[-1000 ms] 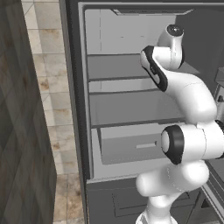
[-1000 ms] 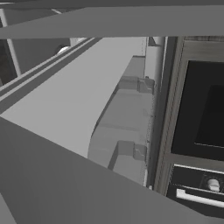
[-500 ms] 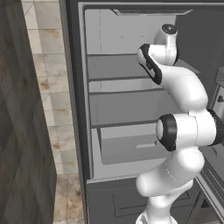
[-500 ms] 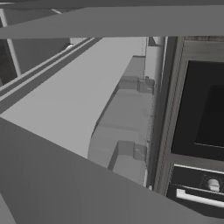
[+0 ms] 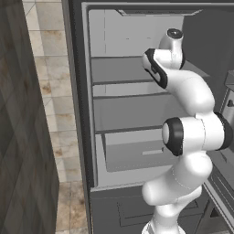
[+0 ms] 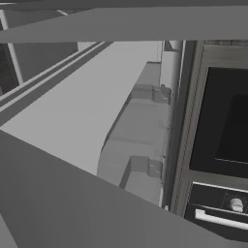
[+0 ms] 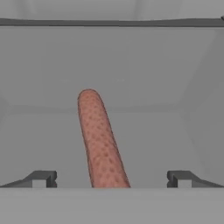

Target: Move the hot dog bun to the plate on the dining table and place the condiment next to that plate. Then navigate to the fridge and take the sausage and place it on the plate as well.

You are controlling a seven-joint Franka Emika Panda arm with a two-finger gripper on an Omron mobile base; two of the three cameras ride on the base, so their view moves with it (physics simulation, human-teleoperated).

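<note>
Reaching into the fridge, the gripper stands fully open and empty, its tips either side of the sausage lying lengthwise on a pale shelf, apparently lined up for grasping.

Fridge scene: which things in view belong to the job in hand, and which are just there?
Belongs to the job:
- sausage, lying on a fridge shelf
- fridge, door open
- gripper, fingers spread wide either side of the sausage

Just there:
- black wall oven
- tiled floor
</note>
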